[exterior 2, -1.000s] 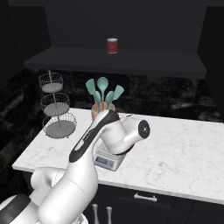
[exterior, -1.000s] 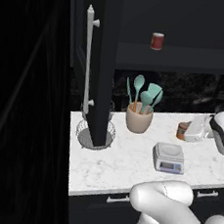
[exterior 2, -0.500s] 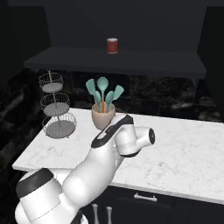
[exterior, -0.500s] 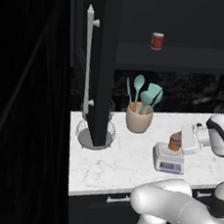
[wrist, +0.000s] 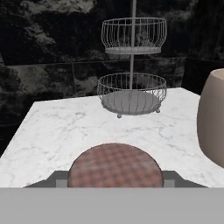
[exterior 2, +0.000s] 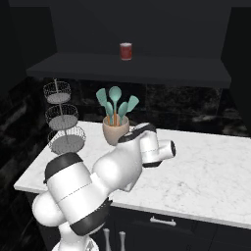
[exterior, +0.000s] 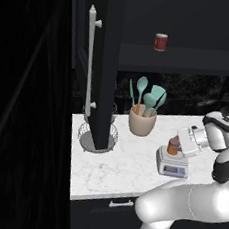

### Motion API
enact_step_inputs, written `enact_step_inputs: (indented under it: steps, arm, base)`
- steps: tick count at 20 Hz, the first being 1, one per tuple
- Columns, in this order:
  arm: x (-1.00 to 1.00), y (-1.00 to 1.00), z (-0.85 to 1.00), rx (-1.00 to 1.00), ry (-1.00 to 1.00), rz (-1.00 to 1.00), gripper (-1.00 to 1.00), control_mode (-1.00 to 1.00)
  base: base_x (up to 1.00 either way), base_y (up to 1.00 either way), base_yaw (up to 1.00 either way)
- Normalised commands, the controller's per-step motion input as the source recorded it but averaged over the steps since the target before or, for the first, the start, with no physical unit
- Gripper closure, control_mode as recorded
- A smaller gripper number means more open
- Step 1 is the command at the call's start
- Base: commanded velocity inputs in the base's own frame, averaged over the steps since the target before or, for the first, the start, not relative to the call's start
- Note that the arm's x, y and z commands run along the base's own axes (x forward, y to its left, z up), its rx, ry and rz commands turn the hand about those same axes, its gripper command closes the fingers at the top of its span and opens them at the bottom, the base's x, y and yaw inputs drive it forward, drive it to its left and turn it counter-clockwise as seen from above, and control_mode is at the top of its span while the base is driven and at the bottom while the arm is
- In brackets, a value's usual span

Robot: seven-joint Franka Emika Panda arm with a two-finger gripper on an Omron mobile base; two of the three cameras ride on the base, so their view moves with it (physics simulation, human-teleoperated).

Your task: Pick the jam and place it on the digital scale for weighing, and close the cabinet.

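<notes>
Our gripper [exterior: 179, 144] sits just right of the jam [exterior: 173, 145], level with it; we cannot tell whether its fingers pinch the jar or stand apart. The jam stands upright on the scale [exterior: 172, 163], its lid [wrist: 115, 166] close under the hand camera. From the scale, the utensil cup [exterior: 142, 122] stands behind to the left, the wire basket stand [wrist: 131, 89] further left, beside the open cabinet door [exterior: 101, 59].

In the hand view only the lid of the jam [wrist: 115, 166] is seen; its body is cut off below. The digital scale [exterior: 172, 163] is partly covered by the jar, its display unreadable. The gripper [exterior: 182, 146] fingers are too small for contact to be judged.
</notes>
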Motion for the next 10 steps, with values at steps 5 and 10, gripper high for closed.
enact_step_inputs:
  steps: [5, 10]
  arm:
    - [0.14, -0.01, -0.32, 0.0, 0.0, 0.02, 1.0, -1.0]
    - [0.01, -0.01, -0.39, 0.0, 0.0, 0.0, 1.0, -1.0]
  base:
    - [0.0, 0.0, 0.0]
    - [0.0, 0.0, 0.0]
